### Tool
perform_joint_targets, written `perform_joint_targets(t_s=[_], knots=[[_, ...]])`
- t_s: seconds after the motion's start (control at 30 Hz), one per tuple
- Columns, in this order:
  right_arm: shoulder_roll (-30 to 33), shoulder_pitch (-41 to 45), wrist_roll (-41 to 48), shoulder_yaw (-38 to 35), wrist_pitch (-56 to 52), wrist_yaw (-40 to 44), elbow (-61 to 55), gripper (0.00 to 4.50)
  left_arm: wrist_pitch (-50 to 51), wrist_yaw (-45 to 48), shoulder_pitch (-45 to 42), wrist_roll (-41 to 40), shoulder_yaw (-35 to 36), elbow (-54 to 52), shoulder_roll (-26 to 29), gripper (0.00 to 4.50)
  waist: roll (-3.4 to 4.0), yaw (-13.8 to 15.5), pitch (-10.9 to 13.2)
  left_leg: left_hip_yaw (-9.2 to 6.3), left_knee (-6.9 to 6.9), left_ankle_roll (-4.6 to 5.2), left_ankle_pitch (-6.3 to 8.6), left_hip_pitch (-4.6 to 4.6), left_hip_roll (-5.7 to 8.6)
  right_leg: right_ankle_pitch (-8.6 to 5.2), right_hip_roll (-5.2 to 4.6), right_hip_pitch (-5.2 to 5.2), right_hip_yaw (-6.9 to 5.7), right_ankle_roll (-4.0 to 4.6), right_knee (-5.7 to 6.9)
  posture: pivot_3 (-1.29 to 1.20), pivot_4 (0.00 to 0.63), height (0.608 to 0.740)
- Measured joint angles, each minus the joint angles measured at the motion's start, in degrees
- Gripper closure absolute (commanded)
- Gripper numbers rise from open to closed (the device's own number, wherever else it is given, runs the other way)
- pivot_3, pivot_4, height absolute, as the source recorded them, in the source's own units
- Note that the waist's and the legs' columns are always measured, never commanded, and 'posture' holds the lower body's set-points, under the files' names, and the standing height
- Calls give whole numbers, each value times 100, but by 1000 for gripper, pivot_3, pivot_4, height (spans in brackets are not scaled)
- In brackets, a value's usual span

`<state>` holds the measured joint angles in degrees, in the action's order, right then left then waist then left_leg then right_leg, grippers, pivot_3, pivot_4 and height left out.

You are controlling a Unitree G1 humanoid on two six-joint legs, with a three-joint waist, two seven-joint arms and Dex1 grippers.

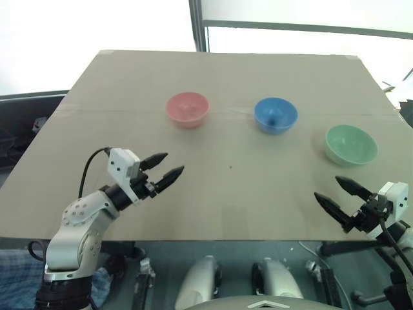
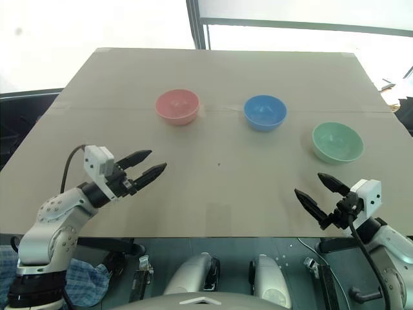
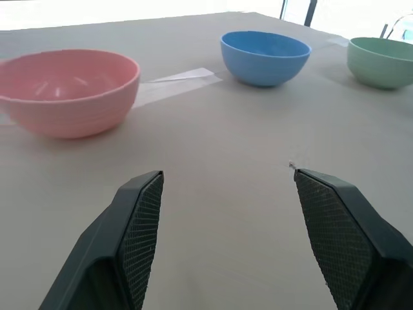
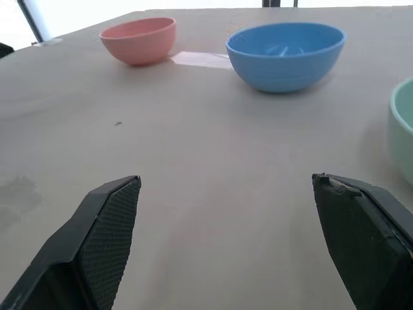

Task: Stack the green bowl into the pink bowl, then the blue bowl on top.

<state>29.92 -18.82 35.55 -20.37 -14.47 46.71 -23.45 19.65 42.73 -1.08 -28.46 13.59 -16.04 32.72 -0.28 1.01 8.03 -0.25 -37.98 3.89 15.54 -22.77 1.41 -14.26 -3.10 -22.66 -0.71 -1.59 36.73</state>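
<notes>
Across your tan desk (image 1: 232, 194) three bowls sit apart: pink bowl (image 1: 187, 108) at left, blue bowl (image 1: 275, 114) mid, green bowl (image 1: 350, 144) at right. Your left hand (image 1: 162, 169) and right hand (image 1: 335, 194) hang wide apart and empty. Watch the green rim: a shallow pinch could slip or tip it.

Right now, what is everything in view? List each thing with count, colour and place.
pink bowl: one, salmon pink, far side of the table, toward the left.
blue bowl: one, bright blue, middle of the row, apart from both others.
green bowl: one, mint green, right end, nearest the right arm.
table: one, tan, tape strip between pink and blue bowls.
left end effector: black fingers, open, empty, over the table's near left.
right end effector: black fingers, open, empty, near right.
</notes>
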Motion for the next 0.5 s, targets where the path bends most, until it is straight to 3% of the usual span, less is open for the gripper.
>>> perform_joint_targets(t_s=[0.5], knots=[[367, 660, 798, 27, -1048, -776, -1275, 0, -707, -314, -1981, 1880, -1159, 1696, 207, 1094, -4, -1, 0, 0, -5, 0, -1, -9, 1, 11, 3, -1, -1, -18, 1, 0, 150, 740]])
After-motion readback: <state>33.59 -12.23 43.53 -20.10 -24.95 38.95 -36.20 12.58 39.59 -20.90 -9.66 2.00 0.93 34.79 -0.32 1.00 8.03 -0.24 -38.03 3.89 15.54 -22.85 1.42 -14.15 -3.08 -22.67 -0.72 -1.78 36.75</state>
